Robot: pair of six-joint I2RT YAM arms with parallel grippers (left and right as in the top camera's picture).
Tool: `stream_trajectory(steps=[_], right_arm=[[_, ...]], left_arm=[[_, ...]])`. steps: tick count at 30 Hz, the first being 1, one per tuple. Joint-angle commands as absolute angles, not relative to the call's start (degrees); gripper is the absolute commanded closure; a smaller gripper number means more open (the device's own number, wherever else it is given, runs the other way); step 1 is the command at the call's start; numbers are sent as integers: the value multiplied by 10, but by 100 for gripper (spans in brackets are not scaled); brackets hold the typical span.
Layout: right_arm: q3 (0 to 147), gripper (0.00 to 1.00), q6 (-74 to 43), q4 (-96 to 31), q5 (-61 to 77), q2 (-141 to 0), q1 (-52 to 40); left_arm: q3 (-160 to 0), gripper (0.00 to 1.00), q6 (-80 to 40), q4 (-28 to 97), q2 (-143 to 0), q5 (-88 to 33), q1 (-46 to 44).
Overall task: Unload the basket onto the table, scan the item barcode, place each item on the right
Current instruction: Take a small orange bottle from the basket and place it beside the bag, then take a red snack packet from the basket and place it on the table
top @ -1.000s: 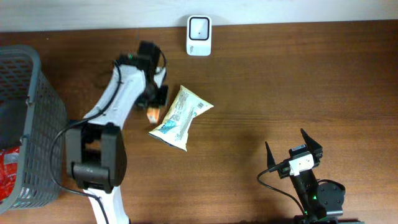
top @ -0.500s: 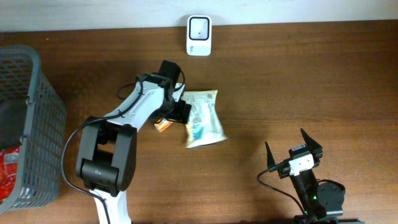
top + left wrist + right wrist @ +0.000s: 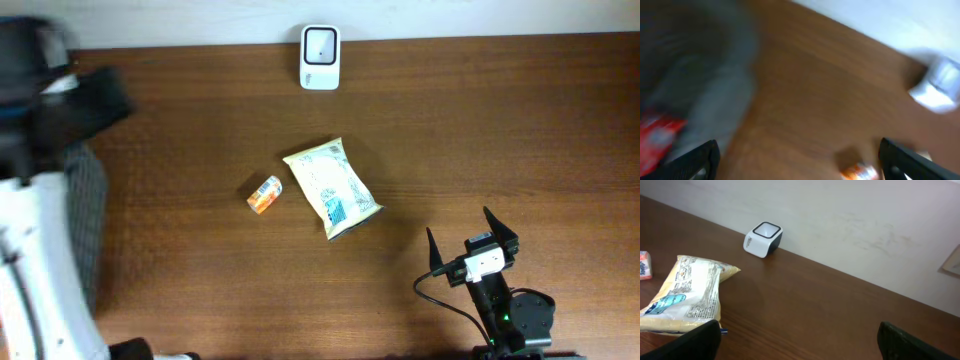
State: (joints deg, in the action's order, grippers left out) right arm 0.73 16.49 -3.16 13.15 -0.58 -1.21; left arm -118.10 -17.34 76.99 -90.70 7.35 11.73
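Your packet [image 3: 333, 187] lies flat mid-counter, long axis back-left to front-right, well short of the scanner [image 3: 320, 43] at the back edge. Your right arm [image 3: 478, 262], front-right corner, looks nearer. The left arm [image 3: 30, 240] is blurred at the left edge. Both jaws are released and empty.

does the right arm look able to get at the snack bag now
Probably yes: the right gripper stands open, and only bare table lies between it and the snack bag.
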Motion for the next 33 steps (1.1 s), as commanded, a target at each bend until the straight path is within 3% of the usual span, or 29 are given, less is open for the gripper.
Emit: stream_trajectory(steps=[1, 4, 9, 14, 24, 33], right_arm=[[3, 1, 158, -33, 133, -2, -16], [3, 1, 159, -33, 133, -2, -16], [3, 1, 158, -32, 133, -2, -16], [3, 1, 159, -33, 133, -2, -16], [3, 1, 158, -33, 133, -2, -16], [3, 1, 158, -33, 133, -2, -16]], left_arm=[[-1176, 1, -227, 794, -906, 95, 249], [-1114, 1, -244, 776, -906, 129, 342], [-917, 1, -246, 661, -906, 146, 387], [-740, 1, -128, 474, -915, 168, 423], [-732, 1, 113, 395, -978, 168, 438], [-732, 1, 151, 397, -1066, 199, 482]])
